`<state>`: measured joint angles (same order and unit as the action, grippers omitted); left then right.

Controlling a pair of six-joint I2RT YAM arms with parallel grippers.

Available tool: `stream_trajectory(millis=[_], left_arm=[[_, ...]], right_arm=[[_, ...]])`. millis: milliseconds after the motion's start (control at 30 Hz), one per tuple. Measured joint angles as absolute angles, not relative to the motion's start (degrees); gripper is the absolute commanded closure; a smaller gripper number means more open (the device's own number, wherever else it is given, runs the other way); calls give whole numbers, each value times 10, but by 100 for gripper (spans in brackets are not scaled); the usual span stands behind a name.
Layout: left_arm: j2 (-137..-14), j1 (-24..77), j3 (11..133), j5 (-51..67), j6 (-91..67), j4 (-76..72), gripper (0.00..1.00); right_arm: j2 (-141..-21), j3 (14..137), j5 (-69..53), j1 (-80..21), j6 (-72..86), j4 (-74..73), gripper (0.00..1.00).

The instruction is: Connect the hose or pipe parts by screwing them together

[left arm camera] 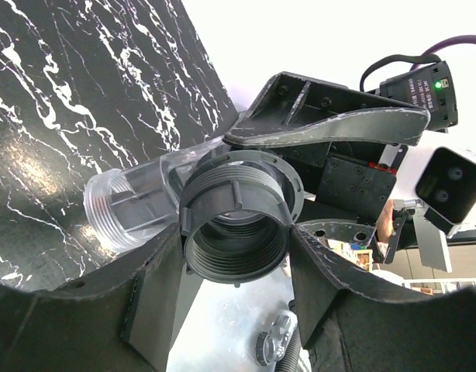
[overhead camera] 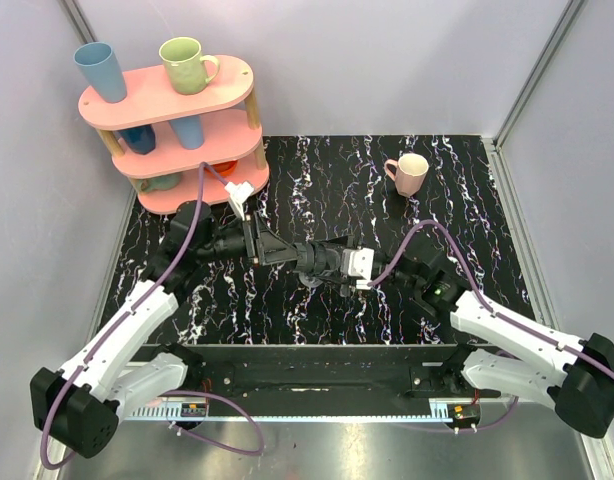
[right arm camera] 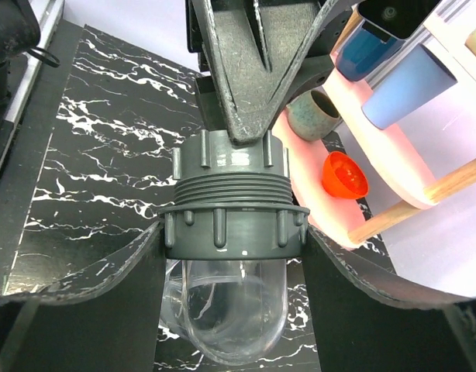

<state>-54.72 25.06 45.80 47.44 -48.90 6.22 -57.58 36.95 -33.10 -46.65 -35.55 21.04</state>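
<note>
The pipe parts [overhead camera: 317, 258] are held joined above the middle of the black marbled table, between both grippers. In the right wrist view a grey ribbed collar [right arm camera: 234, 229] sits on a clear plastic tube [right arm camera: 230, 310], and my right gripper [right arm camera: 234, 240] is shut on the collar's sides. The collar meets the thread of a grey fitting [right arm camera: 230, 167] above it. In the left wrist view my left gripper [left arm camera: 234, 248] is shut on that grey threaded fitting [left arm camera: 238, 225], whose open end faces the camera. The clear tube [left arm camera: 133, 209] sticks out to the left behind it.
A pink mug [overhead camera: 410, 172] stands at the back right of the table [overhead camera: 317, 180]. A pink three-tier shelf [overhead camera: 177, 105] with several cups fills the back left corner, close to the left arm. An orange cup [right arm camera: 344, 174] lies on its lowest tier. Pale lilac walls close in the sides.
</note>
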Motion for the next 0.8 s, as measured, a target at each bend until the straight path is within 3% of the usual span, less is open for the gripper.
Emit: stream_trajectory(millis=[800], left_arm=[[-545, 251, 418, 471, -579, -26, 100]], right_arm=[[-595, 392, -322, -469, -387, 185, 83]])
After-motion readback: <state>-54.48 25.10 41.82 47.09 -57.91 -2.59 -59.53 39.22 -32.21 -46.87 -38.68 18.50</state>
